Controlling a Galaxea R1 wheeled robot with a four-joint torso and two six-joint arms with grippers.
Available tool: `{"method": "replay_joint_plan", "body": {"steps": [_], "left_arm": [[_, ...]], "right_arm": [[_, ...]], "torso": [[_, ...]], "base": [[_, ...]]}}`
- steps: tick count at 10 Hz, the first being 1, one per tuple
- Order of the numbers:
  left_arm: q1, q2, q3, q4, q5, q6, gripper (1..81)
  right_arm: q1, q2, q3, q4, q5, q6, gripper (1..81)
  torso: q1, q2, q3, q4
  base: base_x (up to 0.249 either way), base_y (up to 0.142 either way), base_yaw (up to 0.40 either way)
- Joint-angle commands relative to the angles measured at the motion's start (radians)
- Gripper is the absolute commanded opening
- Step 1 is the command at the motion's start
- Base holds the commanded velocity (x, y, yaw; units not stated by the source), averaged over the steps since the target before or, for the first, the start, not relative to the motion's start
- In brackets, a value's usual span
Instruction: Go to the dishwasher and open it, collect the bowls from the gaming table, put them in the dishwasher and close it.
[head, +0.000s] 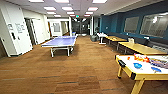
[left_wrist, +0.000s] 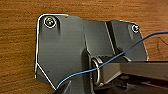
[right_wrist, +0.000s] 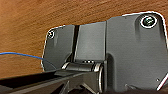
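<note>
The gaming table (head: 130, 70), with a glossy white top and yellow rim and legs, stands at the right of the head view. Two small blue bowls lie on its top, one (head: 137, 65) near the middle and one (head: 155, 69) toward the picture's right edge. Colourful board-game boxes (head: 141, 58) lie behind them on the same top. The dishwasher is out of view. Both wrist views look down on brown wood-grain floor past the robot's dark plate.
A blue table-tennis table (head: 60, 41) stands in the middle of the room on brown wood-grain floor. Wooden tables (head: 140, 47) line the dark blue right wall under windows. White doors and walls (head: 15, 30) run along the left. A corridor (head: 80, 26) opens at the far end.
</note>
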Motion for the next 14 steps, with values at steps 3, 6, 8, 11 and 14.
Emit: {"method": "replay_joint_plan", "body": {"steps": [3,6,8,11,14], "left_arm": [[-0.048,-0.01,0.004,0.005,0.053,0.001,81.1],[-0.048,-0.007,0.008,0.006,0.053,0.003,81.1],[-0.049,-0.008,0.008,0.008,0.057,0.004,81.1],[-0.048,-0.007,0.006,0.006,0.057,0.004,81.1],[-0.049,-0.007,0.008,0.006,0.057,0.003,81.1]], "right_arm": [[0.051,0.005,0.003,-0.006,-0.042,0.001,81.1],[0.049,0.005,0.002,-0.006,-0.042,0.001,81.1],[0.049,0.005,0.0,-0.006,-0.042,0.001,81.1],[0.049,0.005,-0.003,-0.006,-0.042,0.001,81.1],[0.048,0.005,-0.004,-0.006,-0.042,0.001,81.1]], "torso": [[0.0,0.0,0.0,0.0],[0.0,0.0,0.0,0.0],[0.0,0.0,0.0,0.0],[0.0,0.0,0.0,0.0],[-0.001,0.0,0.0,0.0]], "base": [[0.0,0.0,0.0],[0.0,0.0,0.0],[0.0,0.0,0.0],[0.0,0.0,-0.162],[0.0,0.0,-0.238]]}}
